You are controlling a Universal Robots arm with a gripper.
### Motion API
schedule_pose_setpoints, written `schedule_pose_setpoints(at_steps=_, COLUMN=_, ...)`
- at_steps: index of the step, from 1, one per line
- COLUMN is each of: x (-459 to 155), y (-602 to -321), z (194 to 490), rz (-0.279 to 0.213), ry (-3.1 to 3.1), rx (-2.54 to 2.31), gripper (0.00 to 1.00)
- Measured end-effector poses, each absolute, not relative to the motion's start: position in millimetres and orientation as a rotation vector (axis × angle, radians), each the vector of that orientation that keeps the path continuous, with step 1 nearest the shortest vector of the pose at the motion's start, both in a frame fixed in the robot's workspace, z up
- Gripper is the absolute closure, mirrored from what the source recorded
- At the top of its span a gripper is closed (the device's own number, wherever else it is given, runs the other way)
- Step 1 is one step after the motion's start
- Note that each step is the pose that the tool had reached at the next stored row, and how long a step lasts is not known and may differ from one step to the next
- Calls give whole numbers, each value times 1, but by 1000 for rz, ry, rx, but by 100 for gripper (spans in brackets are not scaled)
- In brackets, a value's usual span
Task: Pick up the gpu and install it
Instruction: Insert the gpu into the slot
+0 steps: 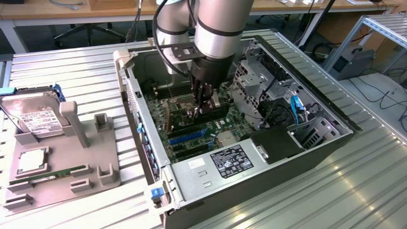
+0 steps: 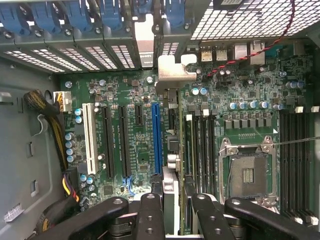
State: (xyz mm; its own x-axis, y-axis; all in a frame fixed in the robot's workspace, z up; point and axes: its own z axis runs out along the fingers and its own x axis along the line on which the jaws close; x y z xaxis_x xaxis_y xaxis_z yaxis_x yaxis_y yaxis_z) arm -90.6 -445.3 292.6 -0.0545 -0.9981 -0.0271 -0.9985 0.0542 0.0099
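A workshop with desks and cables at the back frames a ribbed metal worktop (image 1: 70,71) on which an open computer case (image 1: 318,143) lies on its side, its motherboard (image 2: 250,100) facing up. The gpu (image 2: 171,150) is held edge-on between the fingers of the tool (image 2: 172,212), which are closed narrowly on its upper edge; in the wrist view the card runs as a thin strip from the tool toward the rear wall of the case, with its silvery end bracket (image 2: 175,70) standing just at the row of rear slot openings (image 2: 100,55). It hangs over the board beside the long blue expansion slot (image 2: 157,135), between that slot and the black memory sockets (image 2: 200,145). Whether its lower edge already touches a slot cannot be told; the bracket looks close to the rear wall but not evidently seated. In the exterior view the tool (image 1: 205,107) reaches straight down from the arm (image 1: 219,28) into the middle of the case, so the pick-up is judged done and the card brought to its place; what seems left is pressing it home and letting go. Farther out inside the case sit the empty processor socket (image 2: 248,172), a white slot (image 2: 89,137) and the power supply with its label (image 1: 232,162). Near the worktop's edge at the exterior view's left stands a grey parts holder (image 1: 64,181), carrying a silver hard drive (image 1: 35,119), a square chip (image 1: 32,160) and a narrow green memory stick (image 1: 57,174).
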Motion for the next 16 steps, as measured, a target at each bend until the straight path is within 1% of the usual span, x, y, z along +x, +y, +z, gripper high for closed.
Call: schedule_pose_setpoints(at_steps=16, x=-93, y=-446, z=290, rz=40, ry=2272, rx=-2151, gripper=73)
